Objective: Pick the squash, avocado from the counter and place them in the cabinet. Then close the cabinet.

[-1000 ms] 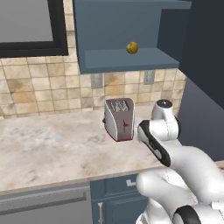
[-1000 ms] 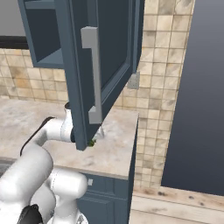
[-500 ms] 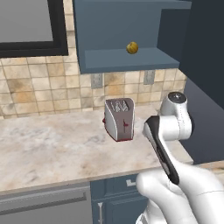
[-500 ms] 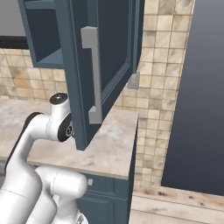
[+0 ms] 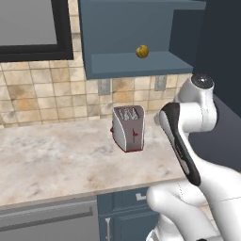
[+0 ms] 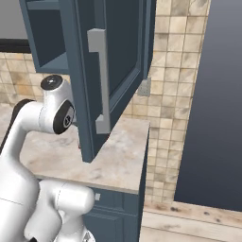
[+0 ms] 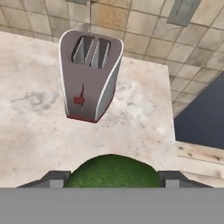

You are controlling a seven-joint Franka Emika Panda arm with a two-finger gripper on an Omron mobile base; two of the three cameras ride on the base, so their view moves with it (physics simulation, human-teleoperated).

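- Since a second ago your arm has swung up and back from the surface (image 5: 56, 160): its white wrist joint, low beside the toaster (image 5: 128, 128) then, now sits higher by the open cabinet (image 5: 141, 66); the toaster and the squash (image 5: 142, 51) have not shifted.
- Going left to right in the left base view: the toaster stands upright on the marbled surface, slots up and red-marked face toward you; the squash rests on the cabinet shelf above it; your arm rises at the right.
- In the hand view the avocado (image 7: 113, 171) sits between the two dark finger tips (image 7: 56, 178) at the bottom edge, above the surface and nearer than the toaster. You look to have the jaws clenched on it, though the contact itself is cut off by the frame edge.
- It reads as a rough ball, so you cannot name a long axis or a pointing direction; only its domed green top is visible.
- Risk: a round, smooth fruit held by so little could roll out as you swing upward, and drop to the surface or past its edge to the floor.
- Risk: in the right base view the open door (image 6: 113, 71) and its silver bar handle (image 6: 100, 80) hang close to your arm; a wide swing could clip the door's edge.
- Risk: setting the avocado down hard beside the squash could nudge either ball off the shelf lip.
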